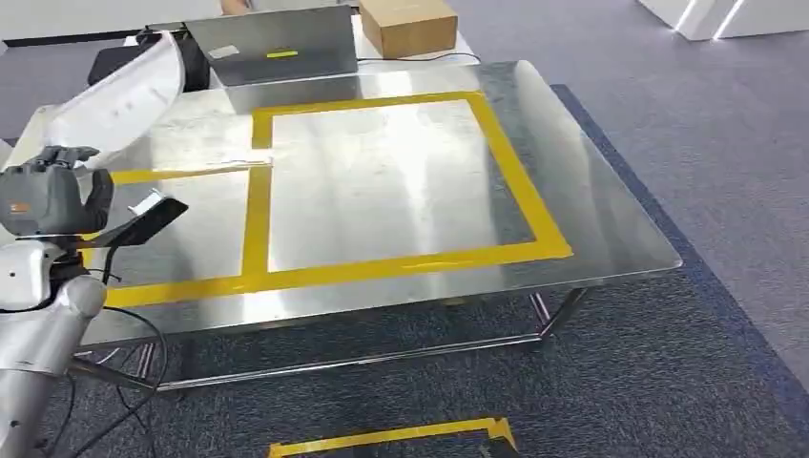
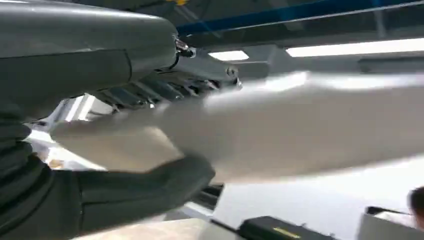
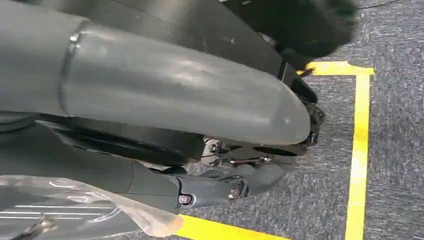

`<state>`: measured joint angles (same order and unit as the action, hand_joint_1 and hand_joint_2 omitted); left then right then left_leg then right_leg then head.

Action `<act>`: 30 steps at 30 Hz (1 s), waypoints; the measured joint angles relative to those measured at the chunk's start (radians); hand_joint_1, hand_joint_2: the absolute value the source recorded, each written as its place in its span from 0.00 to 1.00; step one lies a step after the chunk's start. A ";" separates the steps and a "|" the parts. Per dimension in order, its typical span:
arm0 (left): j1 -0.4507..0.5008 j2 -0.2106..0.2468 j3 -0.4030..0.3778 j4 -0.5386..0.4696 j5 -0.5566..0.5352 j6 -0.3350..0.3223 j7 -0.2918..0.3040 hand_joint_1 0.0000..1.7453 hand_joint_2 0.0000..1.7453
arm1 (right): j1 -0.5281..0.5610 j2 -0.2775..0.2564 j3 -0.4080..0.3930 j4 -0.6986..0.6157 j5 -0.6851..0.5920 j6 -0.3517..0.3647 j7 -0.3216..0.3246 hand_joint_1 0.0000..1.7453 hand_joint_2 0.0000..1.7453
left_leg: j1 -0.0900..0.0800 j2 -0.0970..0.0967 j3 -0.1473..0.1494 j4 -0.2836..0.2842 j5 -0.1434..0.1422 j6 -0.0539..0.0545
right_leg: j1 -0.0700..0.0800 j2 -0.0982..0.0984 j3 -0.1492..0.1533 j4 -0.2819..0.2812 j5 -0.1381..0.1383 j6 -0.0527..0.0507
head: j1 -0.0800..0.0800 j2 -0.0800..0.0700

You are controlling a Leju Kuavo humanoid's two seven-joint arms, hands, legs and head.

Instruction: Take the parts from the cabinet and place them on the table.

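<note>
A long, curved white part [image 1: 124, 95] rises from my left hand [image 1: 55, 196] over the far left corner of the steel table [image 1: 611, 219]. In the left wrist view the thumb [image 2: 150, 190] presses the white part [image 2: 300, 125] from one side and the dark fingers [image 2: 165, 90] lie across the other. My right hand [image 3: 235, 180] hangs over the grey carpet, its fingers curled in under the thumb with nothing between them. A bit of clear plastic film [image 3: 100, 210] shows by its wrist. A yellow tape rectangle [image 1: 520, 176] marks the tabletop.
A grey laptop-like case [image 1: 272, 43], a cardboard box [image 1: 405, 24] and a black object [image 1: 114, 62] stand beyond the table's far edge. Yellow tape [image 1: 391, 437] marks the carpet in front of the table, and more yellow tape [image 3: 357, 150] lies below my right hand.
</note>
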<state>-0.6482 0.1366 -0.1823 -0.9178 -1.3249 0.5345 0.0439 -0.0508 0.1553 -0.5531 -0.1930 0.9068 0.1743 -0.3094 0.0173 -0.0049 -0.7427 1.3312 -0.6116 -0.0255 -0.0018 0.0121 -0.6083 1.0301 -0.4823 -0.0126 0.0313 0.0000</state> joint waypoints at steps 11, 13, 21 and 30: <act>0.028 0.000 0.019 -0.006 0.012 0.061 -0.069 0.00 0.00 | 0.003 -0.008 0.000 0.000 0.008 -0.004 -0.040 0.00 0.00 | -0.010 0.001 0.136 -0.314 0.157 0.049 | 0.010 0.000 -0.001 0.006 -0.018 0.028 | -0.001 0.000; 0.032 -0.013 0.018 -0.019 0.005 0.065 -0.074 0.00 0.00 | 0.002 -0.008 0.000 0.001 0.013 -0.006 -0.040 0.00 0.00 | -0.008 0.002 0.137 -0.316 0.158 0.055 | 0.004 -0.003 -0.052 0.110 -0.077 0.042 | 0.006 0.000; 0.094 -0.100 -0.016 -0.134 0.103 0.019 -0.176 0.00 0.00 | 0.004 -0.008 -0.001 0.001 0.015 -0.005 -0.025 0.00 0.00 | -0.010 -0.001 0.133 -0.302 0.154 0.041 | -0.006 -0.003 0.012 0.000 -0.008 0.060 | 0.008 0.000; 0.277 -0.203 -0.203 -0.456 0.359 0.016 -0.335 0.00 0.00 | 0.006 -0.006 -0.003 0.002 0.012 -0.008 -0.052 0.00 0.00 | -0.007 0.000 0.052 -0.045 -0.023 0.012 | -0.007 -0.008 -0.017 -0.009 0.030 0.004 | -0.002 0.000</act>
<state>-0.3713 -0.0668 -0.3858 -1.3738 -0.9661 0.5509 -0.2915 -0.0452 0.1495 -0.5566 -0.1911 0.9190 0.1659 -0.3617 0.0107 -0.0045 -0.6902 1.2857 -0.6345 -0.0137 -0.0086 0.0045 -0.6255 1.0212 -0.4523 -0.0085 0.0297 0.0000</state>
